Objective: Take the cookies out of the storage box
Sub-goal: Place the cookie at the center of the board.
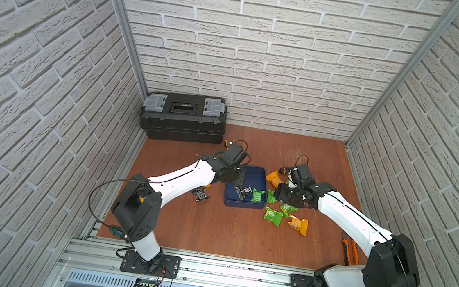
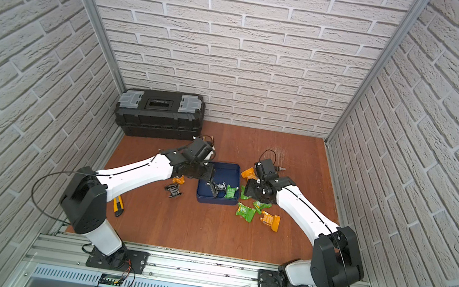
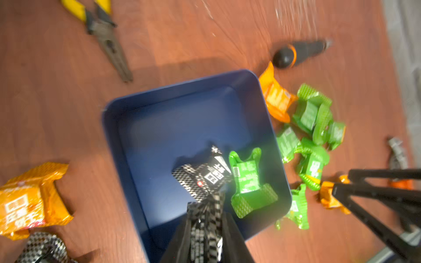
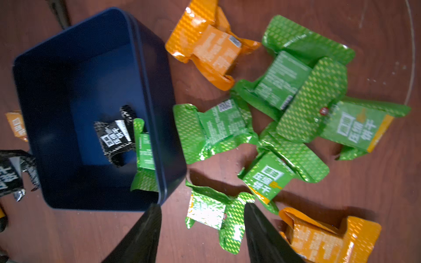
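The navy storage box (image 1: 248, 173) sits mid-table. Two cookies lie inside it, a black packet (image 3: 209, 175) and a green one (image 3: 248, 182). My left gripper (image 3: 206, 213) hangs over the box's left side, shut on a black checkered cookie packet (image 3: 205, 232). My right gripper (image 4: 202, 205) stands open just right of the box, above a green packet (image 4: 211, 214) on the wood. Several green and orange cookies (image 1: 273, 216) lie scattered right of the box. A black packet (image 2: 174, 190) and an orange one (image 2: 179, 179) lie to its left.
A black toolbox (image 1: 183, 116) stands at the back left. Yellow-handled pliers (image 3: 100, 27) and a black tool with an orange ring (image 3: 296, 53) lie behind the box. Orange-handled pliers (image 1: 348, 252) lie under the right arm, and a yellow knife (image 2: 118, 206) by the left arm.
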